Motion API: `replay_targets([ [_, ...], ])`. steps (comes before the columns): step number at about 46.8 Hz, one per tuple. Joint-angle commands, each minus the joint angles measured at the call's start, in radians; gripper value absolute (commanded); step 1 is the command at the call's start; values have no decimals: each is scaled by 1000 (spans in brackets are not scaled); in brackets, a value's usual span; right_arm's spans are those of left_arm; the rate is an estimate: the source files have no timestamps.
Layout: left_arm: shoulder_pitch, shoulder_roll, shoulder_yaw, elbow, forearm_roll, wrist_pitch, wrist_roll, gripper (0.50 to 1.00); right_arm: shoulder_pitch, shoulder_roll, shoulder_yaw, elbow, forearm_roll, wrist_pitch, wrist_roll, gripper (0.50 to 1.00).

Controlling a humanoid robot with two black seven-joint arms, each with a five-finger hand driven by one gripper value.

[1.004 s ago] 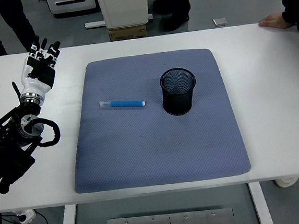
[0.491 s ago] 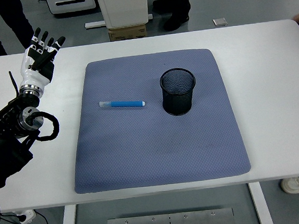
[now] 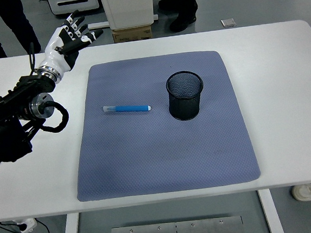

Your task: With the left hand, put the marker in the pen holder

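A blue marker (image 3: 127, 108) with a clear cap end lies flat on the grey-blue mat (image 3: 164, 148), pointing left to right. To its right on the mat stands a black mesh pen holder (image 3: 185, 95), upright and empty as far as I can see. My left hand (image 3: 68, 39) hovers over the table's far edge, near the mat's far left corner, fingers spread and holding nothing, well up and to the left of the marker. The black left arm (image 3: 14, 115) comes in from the left edge. My right hand is out of view.
The mat covers the middle of the white table (image 3: 283, 83). Beyond the far edge stand a white cabinet (image 3: 128, 7), a cardboard box (image 3: 132, 34) and people's legs (image 3: 183, 2).
My left hand has risen and swung right and farther away, from the table's left edge toward the mat's far left corner. The person's hand at the far right edge has withdrawn.
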Motion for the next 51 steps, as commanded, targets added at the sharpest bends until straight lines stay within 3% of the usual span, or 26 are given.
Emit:
replay_targets([
  [1,-37,25,95,-47,0,5,0,1000,0,0,0,0,0,0,0,1000],
  [17,-249,128,540,-260,102,-7,-20,1000,0,0,0,0,0,0,0,1000],
  [32,-300,142,618,-308,399,-7,-52,1000,0,0,0,0,0,0,0,1000],
  [37,-324,139,661,-308,521,-10,-89,1000,0,0,0,0,0,0,0,1000],
  [40,-335,138,675,-309,535,-41,-100,1000,0,0,0,0,0,0,0,1000],
  [46,-344,142,679,-308,534,-157,-118,1000,0,0,0,0,0,0,0,1000],
  [51,-347,147,681,-308,534,-158,-123,1000,0,0,0,0,0,0,0,1000],
])
